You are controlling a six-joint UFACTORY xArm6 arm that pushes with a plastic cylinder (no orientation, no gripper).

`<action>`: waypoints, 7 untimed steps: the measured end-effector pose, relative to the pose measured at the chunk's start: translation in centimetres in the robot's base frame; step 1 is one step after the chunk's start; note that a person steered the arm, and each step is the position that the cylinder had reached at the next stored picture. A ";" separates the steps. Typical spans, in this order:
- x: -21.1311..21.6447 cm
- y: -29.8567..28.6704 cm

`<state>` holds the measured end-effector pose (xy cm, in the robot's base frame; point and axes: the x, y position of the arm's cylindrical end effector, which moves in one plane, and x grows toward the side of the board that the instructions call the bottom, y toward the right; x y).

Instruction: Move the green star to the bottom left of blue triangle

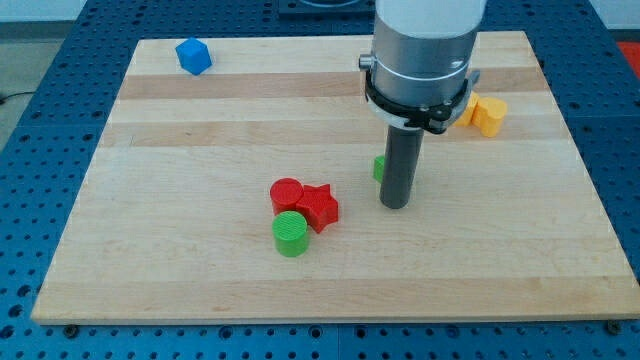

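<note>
Arm: one pale grey cylindrical robot arm (pixel 425 45) comes down from the view's top, ringed by a black collar, ending in a straight dark rod
My tip: my tip (pixel 395 206) sits on the board just right of centre; no claw here at all, only the bare rod, so nothing opens, shuts or grips
Board: one light wooden plank table top (pixel 200 120), set on a blue perforated bench (pixel 40 60)
Green pieces, two: a small green plastic block (pixel 379 168) peeks out at 10 o'clock from my tip, right against the rod's left side, mostly hidden, shape not readable, so I cannot tell if it is the star; and a green plastic cylinder (pixel 291 233) well off at 8 o'clock from my tip
Red pieces, two: a red plastic cylinder (pixel 286 193) and a red plastic star (pixel 319 206), touching each other, the star also against the green cylinder at its 1 o'clock
Blue pieces, one: a blue plastic block (pixel 193 55), angular, exact shape unclear, far off at 10 o'clock near the board's top left corner
Orange-yellow pieces: an orange-yellow plastic block (pixel 489 114) at 2 o'clock from my tip, a second piece seemingly tucked behind the collar, count uncertain
</note>
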<state>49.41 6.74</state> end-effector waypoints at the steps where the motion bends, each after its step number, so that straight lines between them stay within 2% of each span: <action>1: -0.4 0.0; 2: -1.6 -1.3; 5: -4.7 3.3; 7: -5.4 -3.3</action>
<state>44.00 3.46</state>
